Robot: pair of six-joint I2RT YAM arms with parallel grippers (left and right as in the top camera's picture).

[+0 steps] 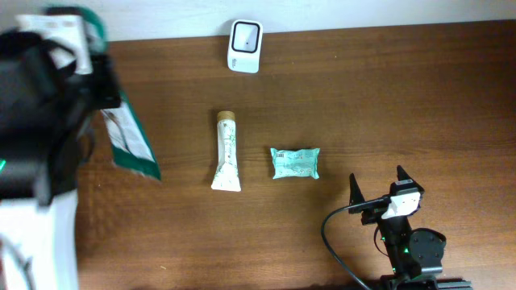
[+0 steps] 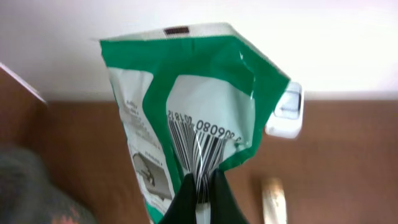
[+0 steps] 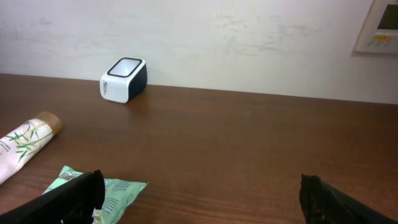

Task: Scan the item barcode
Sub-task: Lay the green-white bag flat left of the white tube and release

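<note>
The step in hand looks like presenting: the left end effector [image 2: 200, 188] is clamped shut on the green-and-white pouch [image 2: 186, 93] right at its barcode, holding it above the tabletop's [image 1: 363, 97] left side. Next, the barcode needs facing toward the scanner [image 1: 244, 46] at the far edge. The right end effector [image 1: 379, 192] stands wide open, empty.

Bamboo-print tube [image 1: 226, 153] lying on brown wooden table [image 1: 403, 89], mint-green packet [image 1: 295, 163] near it, not touching

Office-like test room; wood-grain table [image 1: 387, 97], bare white wall [image 3: 249, 43], wall control panel [image 3: 380, 25], small barcode scanner [image 1: 244, 46]
</note>
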